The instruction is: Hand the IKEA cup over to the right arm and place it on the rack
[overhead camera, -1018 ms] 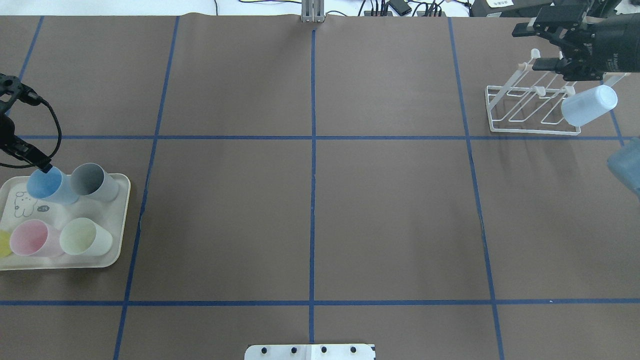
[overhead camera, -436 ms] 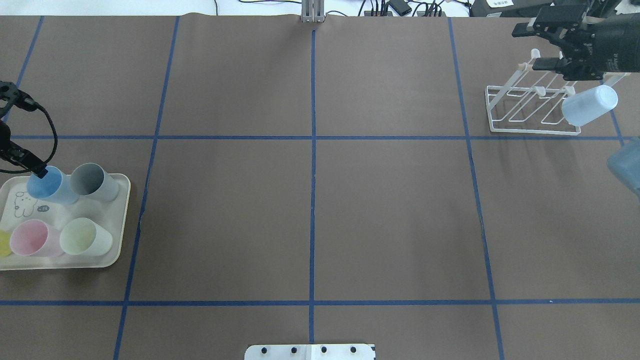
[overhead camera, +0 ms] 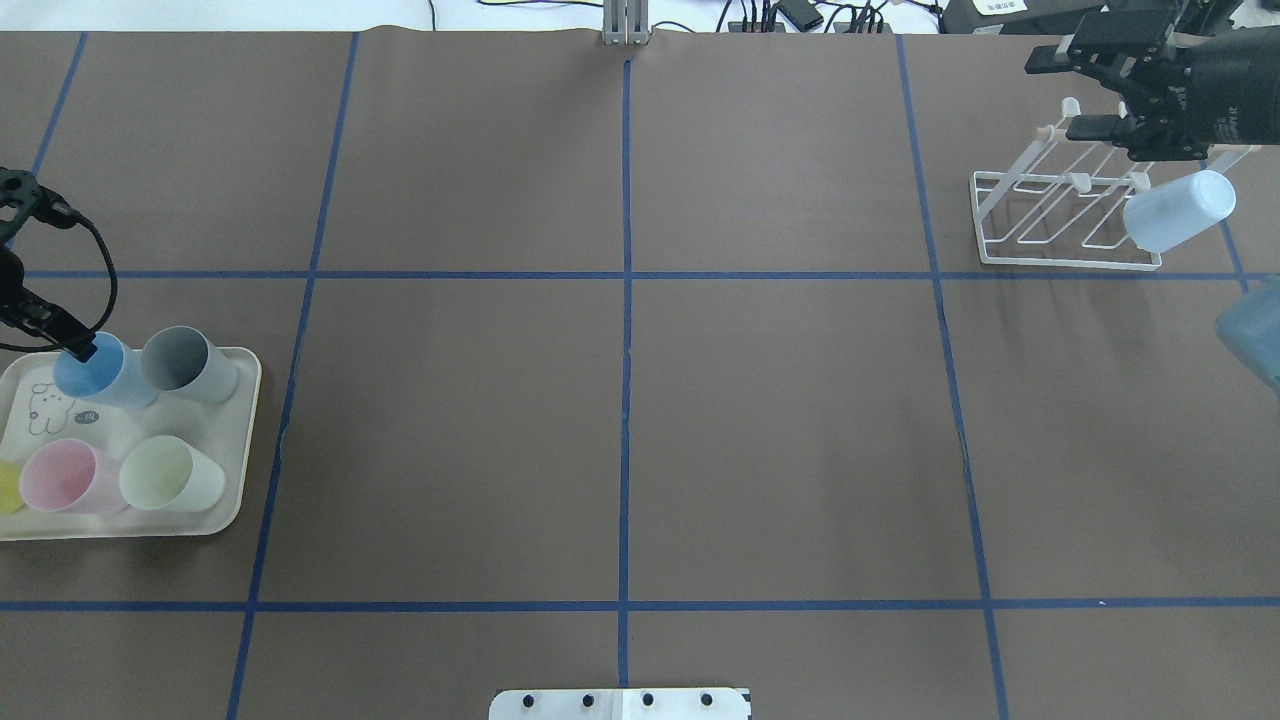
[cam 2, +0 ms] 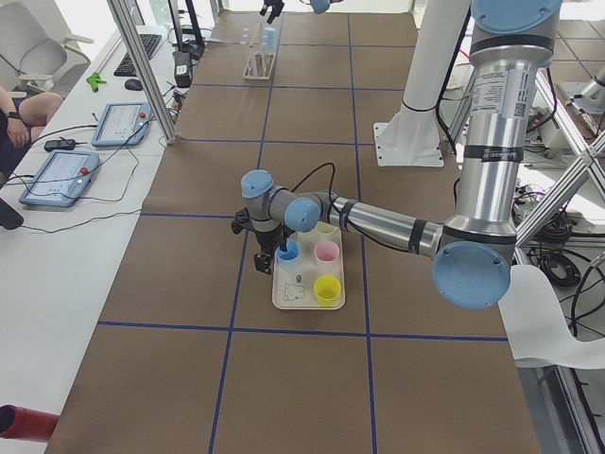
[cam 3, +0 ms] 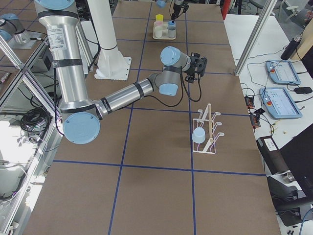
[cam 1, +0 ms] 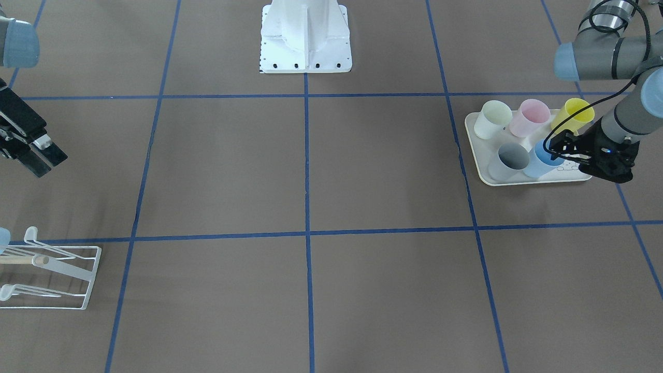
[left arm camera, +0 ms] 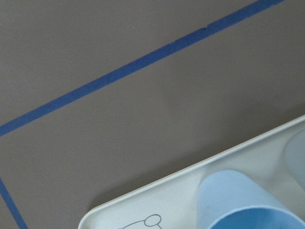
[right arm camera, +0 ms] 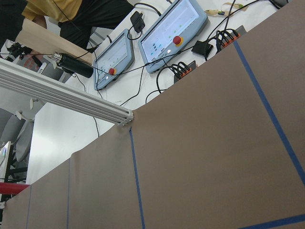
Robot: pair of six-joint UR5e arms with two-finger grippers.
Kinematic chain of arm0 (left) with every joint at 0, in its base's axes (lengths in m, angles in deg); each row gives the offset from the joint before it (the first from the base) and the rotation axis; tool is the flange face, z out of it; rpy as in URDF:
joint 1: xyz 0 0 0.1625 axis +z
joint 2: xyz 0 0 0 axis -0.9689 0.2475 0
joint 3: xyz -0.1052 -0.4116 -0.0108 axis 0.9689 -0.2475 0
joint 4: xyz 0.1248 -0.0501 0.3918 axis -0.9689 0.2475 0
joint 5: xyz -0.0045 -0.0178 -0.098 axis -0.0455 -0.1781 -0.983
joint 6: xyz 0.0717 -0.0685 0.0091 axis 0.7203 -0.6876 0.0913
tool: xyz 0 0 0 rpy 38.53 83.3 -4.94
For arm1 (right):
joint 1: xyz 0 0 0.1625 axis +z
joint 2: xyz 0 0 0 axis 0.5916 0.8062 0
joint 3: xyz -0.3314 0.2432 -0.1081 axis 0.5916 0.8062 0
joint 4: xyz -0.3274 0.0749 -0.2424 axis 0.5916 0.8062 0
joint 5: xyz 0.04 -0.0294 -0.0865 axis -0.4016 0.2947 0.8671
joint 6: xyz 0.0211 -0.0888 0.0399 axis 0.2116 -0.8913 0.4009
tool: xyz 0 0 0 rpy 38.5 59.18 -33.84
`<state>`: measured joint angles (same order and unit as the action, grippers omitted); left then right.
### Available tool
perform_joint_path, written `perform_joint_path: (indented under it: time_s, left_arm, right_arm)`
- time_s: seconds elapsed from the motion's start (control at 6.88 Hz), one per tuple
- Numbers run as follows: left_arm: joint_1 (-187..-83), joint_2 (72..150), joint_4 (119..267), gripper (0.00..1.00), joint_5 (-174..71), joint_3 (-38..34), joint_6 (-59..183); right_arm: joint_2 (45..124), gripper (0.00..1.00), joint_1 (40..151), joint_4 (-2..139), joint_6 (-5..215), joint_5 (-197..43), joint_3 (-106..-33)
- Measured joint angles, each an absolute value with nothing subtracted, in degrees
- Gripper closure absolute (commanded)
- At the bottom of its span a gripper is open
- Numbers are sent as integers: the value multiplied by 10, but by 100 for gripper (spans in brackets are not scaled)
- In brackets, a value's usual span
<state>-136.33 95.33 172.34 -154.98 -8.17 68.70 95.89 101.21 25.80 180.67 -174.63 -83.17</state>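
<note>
A blue IKEA cup (overhead camera: 100,375) stands in the cream rabbit-print tray (overhead camera: 247,400) at the table's left end. My left gripper (cam 1: 555,147) is down at this cup's rim, its fingers apart, one on each side of the cup wall. The left wrist view shows mostly the brown mat and blue tape, with the cup (left arm camera: 243,202) and the tray corner below. The white wire rack (overhead camera: 1050,225) stands at the far right, with a pale blue cup (overhead camera: 1180,210) hung upside down on one prong. My right gripper (overhead camera: 1062,95) hovers open and empty above the rack's far end.
Grey (overhead camera: 185,365), pink (overhead camera: 62,475), pale green (overhead camera: 170,475) and yellow (cam 1: 575,114) cups share the tray. The robot's white base (cam 1: 305,36) sits at the table's near edge. Blue tape lines grid the brown mat. Tablets and cables lie beyond the far edge.
My left gripper's fingertip has shifted slightly left and down at the blue cup's rim. The right gripper and the rack's cup have not moved.
</note>
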Motion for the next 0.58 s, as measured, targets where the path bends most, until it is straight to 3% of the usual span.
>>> perform_joint_path:
  time_s: [0.15,0.44,0.58]
  left_arm:
    - [-1358,953,1723,15,-1550,-82,687]
    - [-1354,953,1722,77,-1551,-82,686]
    - [-1354,952,1720,84,-1551,-82,686]
  right_arm:
    - [961,0,1012,258,1807,-1746,-836]
    - [964,0,1013,258,1807,-1746,-840]
    - [964,0,1013,258,1807,-1746,-840]
